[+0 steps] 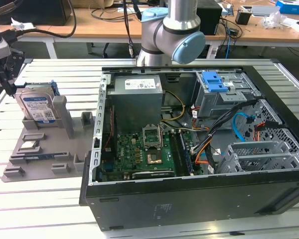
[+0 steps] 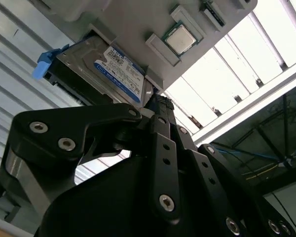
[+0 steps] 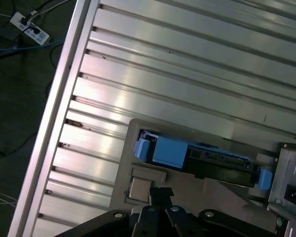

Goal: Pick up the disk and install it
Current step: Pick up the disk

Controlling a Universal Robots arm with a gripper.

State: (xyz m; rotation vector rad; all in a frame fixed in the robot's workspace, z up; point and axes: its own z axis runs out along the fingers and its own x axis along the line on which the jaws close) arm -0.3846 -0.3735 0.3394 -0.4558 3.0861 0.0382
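Observation:
The disk stands on edge in a slot of the grey holder at the exterior view's left, its white-and-blue label facing the camera and its blue frame at the back. In the second wrist view the disk shows label and blue clip; in the first wrist view the disk is seen edge-on with blue ends. My gripper hangs just to the left of the disk, apart from it. The gripper is shut with nothing in it, its tip over the holder.
A small square chip lies in the grey holder beside the disk. The open computer case lies to the right, with a grey power supply box, a blue-handled drive bay and loose cables. The ribbed metal table ends close by.

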